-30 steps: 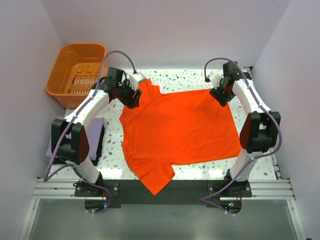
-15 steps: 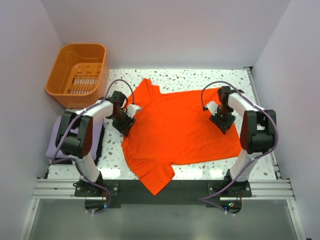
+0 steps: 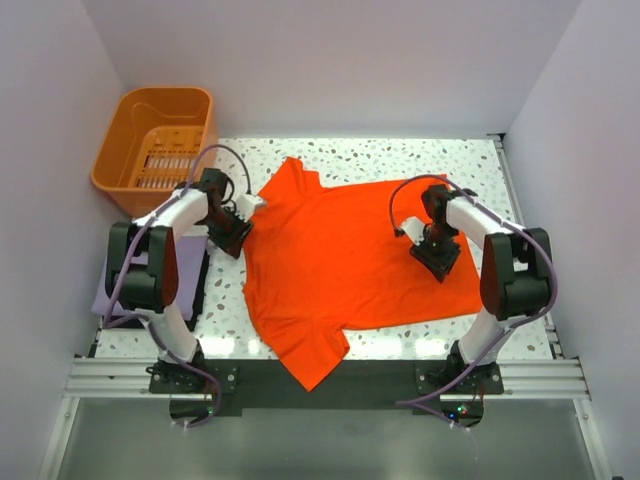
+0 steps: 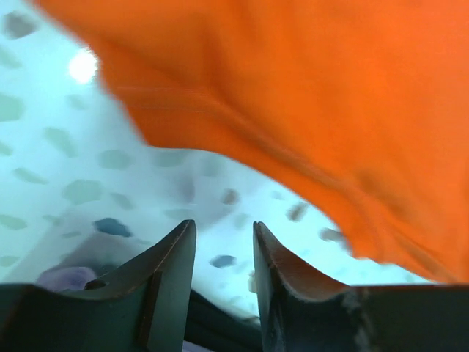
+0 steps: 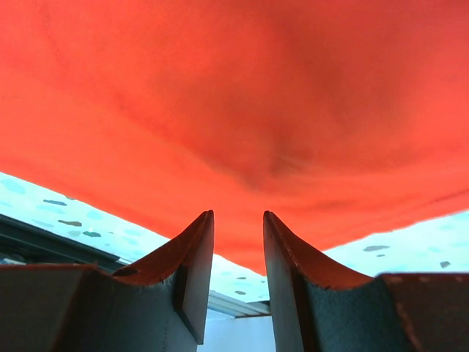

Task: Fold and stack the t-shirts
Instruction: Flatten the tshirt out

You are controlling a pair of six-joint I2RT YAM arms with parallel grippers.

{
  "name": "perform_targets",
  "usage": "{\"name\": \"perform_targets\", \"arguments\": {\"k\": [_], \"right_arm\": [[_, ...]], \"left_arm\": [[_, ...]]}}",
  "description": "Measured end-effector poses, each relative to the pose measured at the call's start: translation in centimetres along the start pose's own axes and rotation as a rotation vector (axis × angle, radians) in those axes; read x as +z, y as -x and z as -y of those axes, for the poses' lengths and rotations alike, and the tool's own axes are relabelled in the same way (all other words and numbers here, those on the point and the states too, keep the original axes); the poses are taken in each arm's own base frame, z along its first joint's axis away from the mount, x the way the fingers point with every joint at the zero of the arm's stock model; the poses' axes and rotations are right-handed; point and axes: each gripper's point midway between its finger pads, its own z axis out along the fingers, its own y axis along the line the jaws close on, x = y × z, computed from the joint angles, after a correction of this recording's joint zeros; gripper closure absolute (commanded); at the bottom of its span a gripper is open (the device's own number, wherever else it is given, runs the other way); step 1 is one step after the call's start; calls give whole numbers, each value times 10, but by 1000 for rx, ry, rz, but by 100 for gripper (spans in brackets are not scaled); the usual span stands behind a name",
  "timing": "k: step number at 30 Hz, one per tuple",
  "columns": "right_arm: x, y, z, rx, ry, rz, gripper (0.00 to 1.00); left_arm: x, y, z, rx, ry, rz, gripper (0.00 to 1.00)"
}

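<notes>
The orange-red t-shirt (image 3: pixel 350 255) lies spread flat across the middle of the speckled surface (image 3: pixel 400 160), while the lavender t-shirt (image 3: pixel 103 298) lies at the far left, partly hidden by the left arm. The orange basket (image 3: pixel 130 110) stands at the back left corner, its slotted floor showing inside. Both hands grip nothing, fingers narrowly parted: the left hand (image 3: pixel 232 240) is just beside the orange-red shirt's left edge, and the right hand (image 3: pixel 440 262) is low over its right side.

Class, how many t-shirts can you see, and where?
2. The orange-red t-shirt lies spread out centrally; the lavender t-shirt sits at the left edge, partly hidden beneath the left arm.
</notes>
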Motion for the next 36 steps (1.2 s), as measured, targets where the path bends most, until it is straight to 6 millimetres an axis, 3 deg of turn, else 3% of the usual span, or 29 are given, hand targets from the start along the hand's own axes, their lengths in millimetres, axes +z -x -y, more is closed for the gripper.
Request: {"name": "perform_targets", "arguments": {"k": [2, 7, 9, 11, 15, 22, 25, 31, 36], "right_arm": [[-8, 3, 5, 11, -17, 21, 64], [-21, 5, 23, 44, -56, 56, 67], [-21, 2, 27, 49, -67, 48, 68], [-20, -1, 32, 48, -85, 34, 69], [-8, -7, 38, 28, -112, -9, 70], [25, -40, 15, -7, -62, -129, 71], [30, -53, 0, -36, -50, -180, 71], [28, -55, -42, -118, 27, -173, 71], [13, -52, -59, -113, 113, -138, 66]], "left_arm": [[-9, 6, 19, 44, -52, 24, 60], [-28, 18, 96, 229, -173, 90, 61], [-22, 10, 117, 265, -218, 69, 62], [-10, -8, 123, 257, -243, 12, 63], [14, -45, 116, 203, -233, -123, 65], [13, -49, 103, 179, -188, -141, 66], [11, -53, 87, 144, -164, -162, 65], [7, -48, 53, 175, -78, -193, 61], [3, -28, 35, 238, -49, -177, 51]]}}
